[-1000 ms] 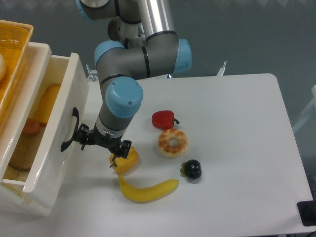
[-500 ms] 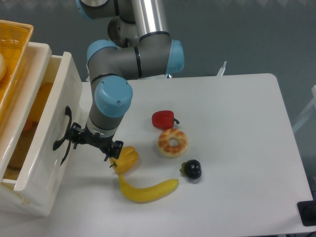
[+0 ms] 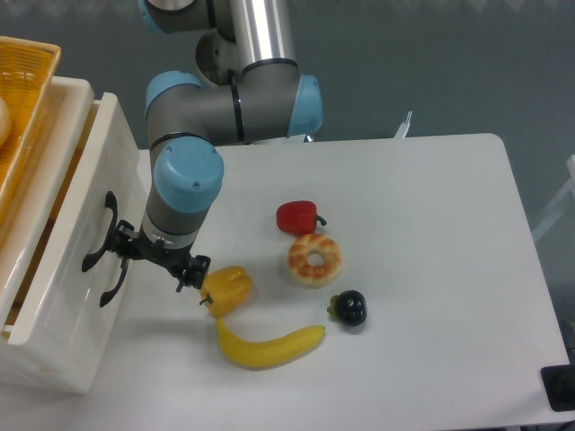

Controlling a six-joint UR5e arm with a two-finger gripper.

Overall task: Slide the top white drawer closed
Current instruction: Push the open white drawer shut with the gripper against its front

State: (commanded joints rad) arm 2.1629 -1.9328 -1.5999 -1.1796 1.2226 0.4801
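The top white drawer (image 3: 67, 229) stands at the left, pushed most of the way into its cabinet, with only a narrow gap showing along its top. Its black arched handle (image 3: 99, 241) is on the front face. My gripper (image 3: 151, 259) points down right beside that front face, its left side against the handle. Both fingers show below the blue wrist, spread wide open. Nothing visible is held.
A yellow wicker basket (image 3: 22, 108) sits on top of the cabinet. On the white table (image 3: 431, 233) lie a yellow pepper (image 3: 226, 287), a banana (image 3: 269, 346), a red pepper (image 3: 298, 216), a bagel (image 3: 314, 259) and a dark fruit (image 3: 349, 308).
The arm has moved left with the gripper against the drawer front. The drawer slid leftward into the cabinet, hiding the items that showed inside it.
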